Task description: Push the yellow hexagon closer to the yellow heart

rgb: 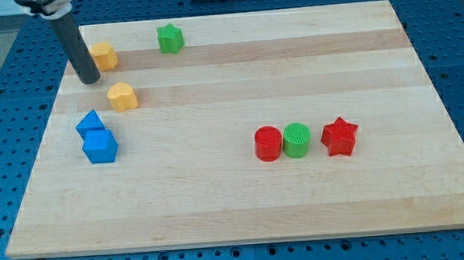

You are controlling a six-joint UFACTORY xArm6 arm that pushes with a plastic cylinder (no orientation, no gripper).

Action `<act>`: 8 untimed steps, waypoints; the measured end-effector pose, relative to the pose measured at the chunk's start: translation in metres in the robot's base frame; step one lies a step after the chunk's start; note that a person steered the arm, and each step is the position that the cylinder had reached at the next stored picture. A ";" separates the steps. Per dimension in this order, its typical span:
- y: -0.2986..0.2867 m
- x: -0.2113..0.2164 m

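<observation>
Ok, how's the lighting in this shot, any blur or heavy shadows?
Camera view: even, soft light; the wooden board shows only faint sheen, no harsh glare. Small shadows sit under the red star and blue blocks. My tip is sharp; the rod's top is cropped.

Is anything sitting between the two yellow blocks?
No. In the camera view, only bare wood lies between the yellow hexagon and the yellow heart. My tip stands just left of that gap.

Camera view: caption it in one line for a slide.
My tip rests just left of the yellow hexagon, with the yellow heart below them on the wooden board.
</observation>
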State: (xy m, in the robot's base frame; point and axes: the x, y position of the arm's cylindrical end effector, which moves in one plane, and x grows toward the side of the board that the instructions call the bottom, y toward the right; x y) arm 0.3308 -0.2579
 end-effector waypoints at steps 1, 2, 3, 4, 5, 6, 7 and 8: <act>-0.025 -0.001; -0.047 -0.013; -0.046 -0.029; -0.033 -0.044; -0.025 -0.064; -0.008 -0.068; 0.016 -0.065; 0.038 -0.059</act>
State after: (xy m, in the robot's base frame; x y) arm 0.2722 -0.2201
